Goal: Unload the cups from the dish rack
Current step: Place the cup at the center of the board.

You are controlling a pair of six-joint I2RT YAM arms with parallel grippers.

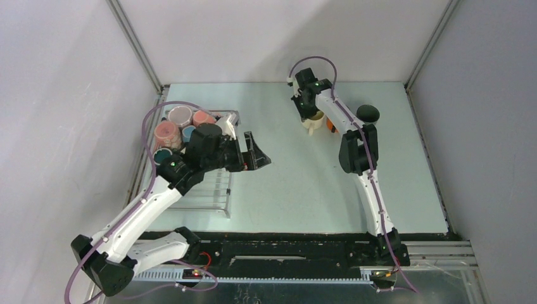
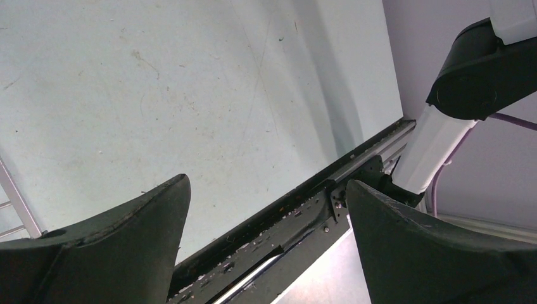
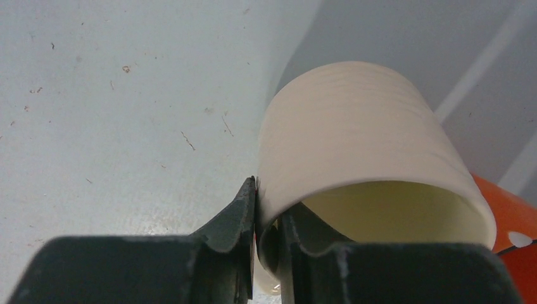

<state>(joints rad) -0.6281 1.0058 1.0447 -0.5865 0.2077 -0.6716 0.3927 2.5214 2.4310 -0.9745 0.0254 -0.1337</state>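
Note:
The cream cup (image 1: pixel 313 121) stands on the table at the back, right of centre. My right gripper (image 1: pixel 309 113) comes down on it from above. In the right wrist view the right gripper (image 3: pixel 266 201) has the wall of the cream cup (image 3: pixel 354 126) pinched between its fingers, one outside and one inside. An orange cup (image 3: pixel 514 235) sits just beyond it. The dish rack (image 1: pixel 214 190) lies at the left, with several cups (image 1: pixel 180 115) in its far end. My left gripper (image 1: pixel 254 154) hangs wide open over the table just right of the rack, holding nothing (image 2: pixel 267 183).
A dark cup (image 1: pixel 368 114) stands right of the right arm, and the orange cup (image 1: pixel 330 124) sits beside the cream one. The left arm's wrist covers part of the rack. A rack wire (image 2: pixel 9 190) shows at the left edge of the left wrist view.

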